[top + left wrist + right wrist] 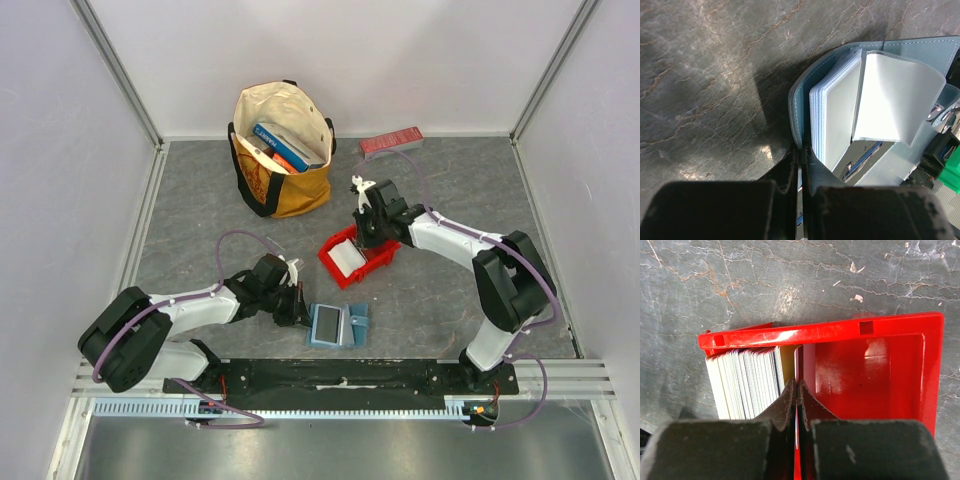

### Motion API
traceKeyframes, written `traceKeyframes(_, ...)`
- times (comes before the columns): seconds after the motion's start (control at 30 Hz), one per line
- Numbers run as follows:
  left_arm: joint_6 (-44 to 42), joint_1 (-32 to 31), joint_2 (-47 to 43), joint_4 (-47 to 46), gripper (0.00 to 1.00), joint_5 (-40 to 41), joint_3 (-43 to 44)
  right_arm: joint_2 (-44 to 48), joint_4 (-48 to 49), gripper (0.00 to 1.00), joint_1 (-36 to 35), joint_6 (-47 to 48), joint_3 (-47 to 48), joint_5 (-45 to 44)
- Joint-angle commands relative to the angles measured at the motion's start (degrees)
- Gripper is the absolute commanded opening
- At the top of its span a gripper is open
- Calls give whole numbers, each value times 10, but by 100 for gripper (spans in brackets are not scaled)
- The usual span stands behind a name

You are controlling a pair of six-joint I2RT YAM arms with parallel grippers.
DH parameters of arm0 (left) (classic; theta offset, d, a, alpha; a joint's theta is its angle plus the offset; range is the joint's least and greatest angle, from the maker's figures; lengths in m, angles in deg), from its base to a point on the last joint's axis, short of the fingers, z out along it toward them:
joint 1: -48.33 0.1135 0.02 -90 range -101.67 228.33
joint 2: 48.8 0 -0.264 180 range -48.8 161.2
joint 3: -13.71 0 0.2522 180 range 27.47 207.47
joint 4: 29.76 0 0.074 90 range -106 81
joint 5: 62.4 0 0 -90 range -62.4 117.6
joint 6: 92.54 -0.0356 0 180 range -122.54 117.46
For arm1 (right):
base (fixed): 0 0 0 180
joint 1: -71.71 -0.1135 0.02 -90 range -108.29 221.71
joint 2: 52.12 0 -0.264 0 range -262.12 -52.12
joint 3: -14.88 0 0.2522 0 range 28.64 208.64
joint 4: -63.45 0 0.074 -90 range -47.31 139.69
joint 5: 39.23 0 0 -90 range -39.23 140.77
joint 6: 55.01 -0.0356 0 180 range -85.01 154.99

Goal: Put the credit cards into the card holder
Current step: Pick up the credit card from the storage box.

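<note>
The teal-blue card holder [335, 325] lies open on the grey table near the front. Its pale slotted sleeves [840, 107] fan upward. My left gripper [297, 306] is shut on the left edge of its teal cover [799, 107], as the left wrist view shows [802, 156]. A red bin [372, 262] in the middle holds a stack of white-edged credit cards [742, 382], with a tan one [786, 362] at its right end. My right gripper [364, 228] reaches down into the bin. It is shut [798, 385] on one thin card [799, 360], seen edge-on, standing apart from the stack.
A cream and yellow tote bag [283, 150] with books stands at the back. A long red box [391, 141] lies by the back wall. White walls enclose the table on three sides. A black rail [340, 375] runs along the near edge.
</note>
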Motion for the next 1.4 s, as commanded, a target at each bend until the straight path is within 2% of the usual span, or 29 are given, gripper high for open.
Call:
traceKeyframes(0.0,-25,-2,3,-17,2,-11,11,-24,-46,4,-19,23,16,-74)
traceKeyframes(0.3,-25,-2,5,-16,2,-12,13,-29,-53,11,-31,27,20,-111)
traceKeyframes(0.57,-24,-2,5,-17,2,-11,13,-29,-54,17,-31,33,17,-91)
traceKeyframes(0.7,-24,-2,5,-16,2,-12,12,-28,-51,12,-32,32,17,-91)
traceKeyframes(0.8,-25,-2,2,-15,2,-11,13,-21,-52,1,-32,32,23,-91)
traceKeyframes(1.03,-26,-2,-16,-6,2,-10,10,26,-70,0,-32,44,57,-150)
traceKeyframes(1.37,-18,-2,-44,-2,2,-6,1,126,-89,0,-32,24,55,-170)
